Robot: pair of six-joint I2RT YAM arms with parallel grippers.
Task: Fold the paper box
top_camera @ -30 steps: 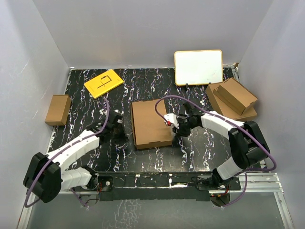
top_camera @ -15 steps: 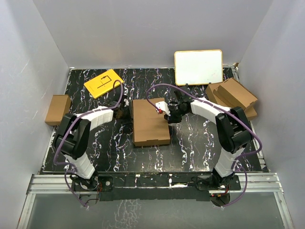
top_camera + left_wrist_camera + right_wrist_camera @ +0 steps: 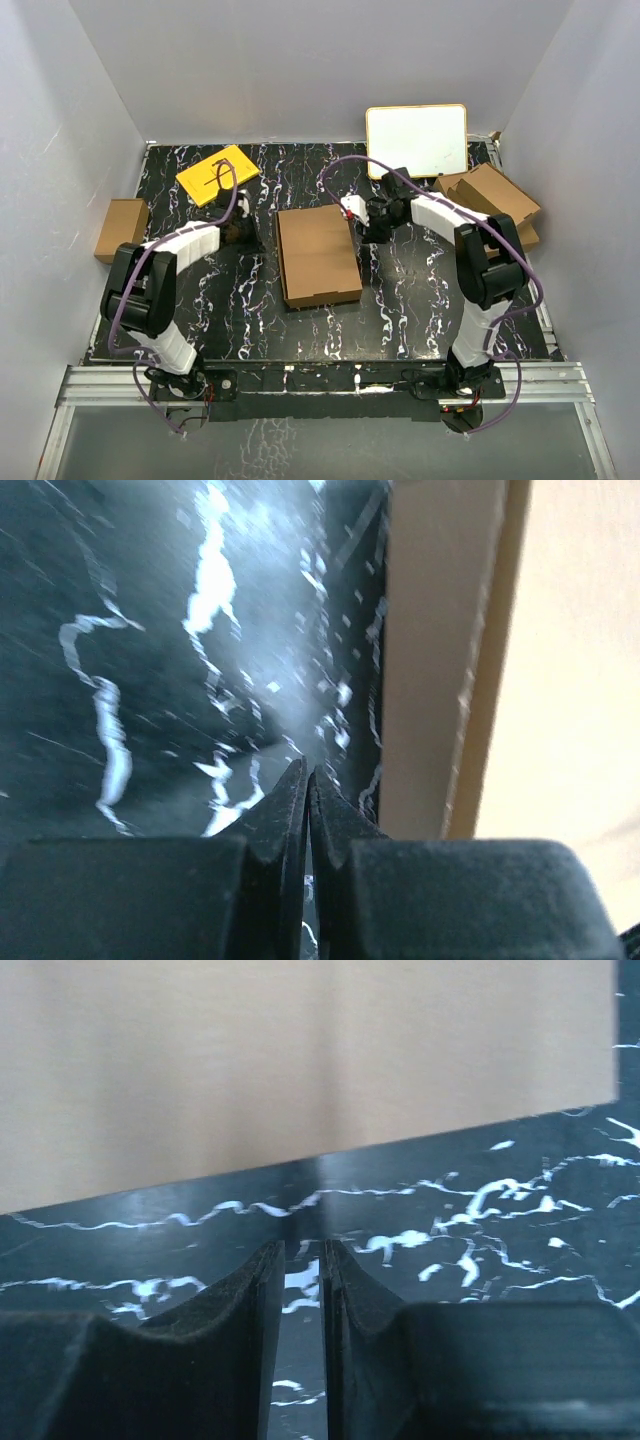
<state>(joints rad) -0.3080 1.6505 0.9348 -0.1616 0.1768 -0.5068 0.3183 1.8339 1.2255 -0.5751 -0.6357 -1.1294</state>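
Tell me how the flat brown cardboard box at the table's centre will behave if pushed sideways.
The brown corrugated cardboard box lies flat and shallow, so it will probably slide, not tip. It looks light; the glossy black marbled table may let it skid or swivel.

Brown paper box [image 3: 318,255], white-veined black table [image 3: 420,300]

In the right wrist view the paper box [image 3: 300,1060] runs off top and left; the desk [image 3: 150,630] by the left pincer [image 3: 308,780] is blurred.
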